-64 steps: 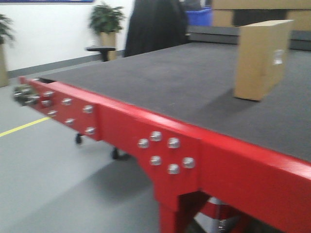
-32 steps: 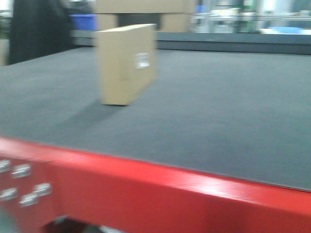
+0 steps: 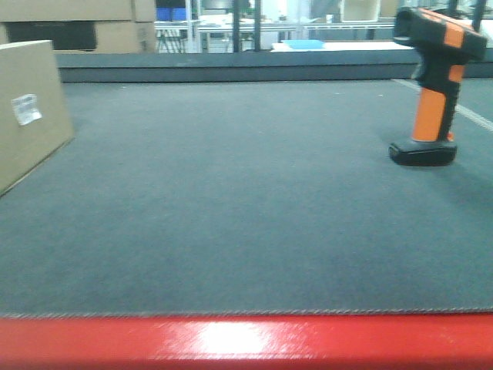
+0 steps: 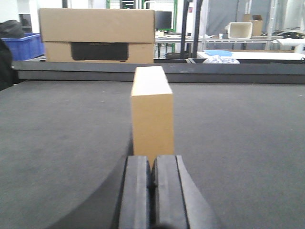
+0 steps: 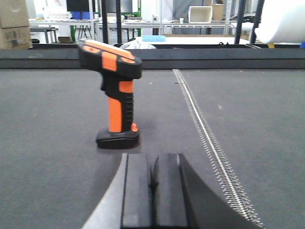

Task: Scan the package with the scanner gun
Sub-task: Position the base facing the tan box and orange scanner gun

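Observation:
A brown cardboard package [image 3: 27, 108] with a small white label stands upright at the left edge of the front view. It also shows end-on in the left wrist view [image 4: 152, 112], straight ahead of my left gripper [image 4: 152, 164], which is shut and empty. An orange and black scanner gun [image 3: 433, 85] stands upright on its base at the right. It also shows in the right wrist view [image 5: 114, 93], ahead and slightly left of my right gripper [image 5: 151, 162], which is shut and empty. Neither gripper shows in the front view.
The grey felt table top [image 3: 246, 200] has a red front edge [image 3: 246, 343]. A zipper-like seam [image 5: 209, 138] runs along the mat right of the scanner. A large cardboard box [image 4: 97, 36] and a blue bin [image 4: 24, 45] stand beyond the table's raised back edge.
The front view has swung to the right: the package slid from right to the far left edge, and the scanner gun has come into view at the right.

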Controlling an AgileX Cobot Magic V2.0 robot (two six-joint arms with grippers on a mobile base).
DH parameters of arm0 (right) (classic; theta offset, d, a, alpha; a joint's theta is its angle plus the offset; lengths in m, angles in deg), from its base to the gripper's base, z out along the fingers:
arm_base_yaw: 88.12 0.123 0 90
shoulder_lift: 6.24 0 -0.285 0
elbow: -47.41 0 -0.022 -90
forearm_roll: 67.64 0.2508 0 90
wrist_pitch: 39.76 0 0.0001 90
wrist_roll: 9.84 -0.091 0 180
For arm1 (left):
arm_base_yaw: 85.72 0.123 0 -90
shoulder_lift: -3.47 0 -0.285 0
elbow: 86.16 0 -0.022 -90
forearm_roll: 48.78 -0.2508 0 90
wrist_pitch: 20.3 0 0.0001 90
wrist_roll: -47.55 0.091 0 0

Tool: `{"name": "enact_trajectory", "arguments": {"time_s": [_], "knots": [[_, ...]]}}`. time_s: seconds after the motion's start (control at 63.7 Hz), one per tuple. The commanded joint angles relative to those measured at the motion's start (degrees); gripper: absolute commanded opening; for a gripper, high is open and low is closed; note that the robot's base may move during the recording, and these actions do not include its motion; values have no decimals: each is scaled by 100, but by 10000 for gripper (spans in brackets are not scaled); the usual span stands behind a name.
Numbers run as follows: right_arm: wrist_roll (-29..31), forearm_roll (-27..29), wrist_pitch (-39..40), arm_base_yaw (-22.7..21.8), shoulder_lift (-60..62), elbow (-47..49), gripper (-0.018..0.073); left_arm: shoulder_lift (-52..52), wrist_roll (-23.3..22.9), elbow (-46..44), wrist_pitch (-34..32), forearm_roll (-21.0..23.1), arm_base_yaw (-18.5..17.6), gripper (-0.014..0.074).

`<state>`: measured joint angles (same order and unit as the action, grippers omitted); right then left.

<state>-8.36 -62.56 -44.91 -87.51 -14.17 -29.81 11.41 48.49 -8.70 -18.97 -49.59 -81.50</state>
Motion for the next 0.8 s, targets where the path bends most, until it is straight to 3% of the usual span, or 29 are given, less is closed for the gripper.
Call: {"name": "enact_trajectory", "arguments": {"time_s": [0.0, 0.785], "knots": [[-6, -39, 97, 14, 14, 0, -153, -15, -28, -24, -80, -2, 6, -111], [-6, -39, 97, 27, 14, 0, -153, -15, -28, -24, -80, -2, -5, -111]]}}
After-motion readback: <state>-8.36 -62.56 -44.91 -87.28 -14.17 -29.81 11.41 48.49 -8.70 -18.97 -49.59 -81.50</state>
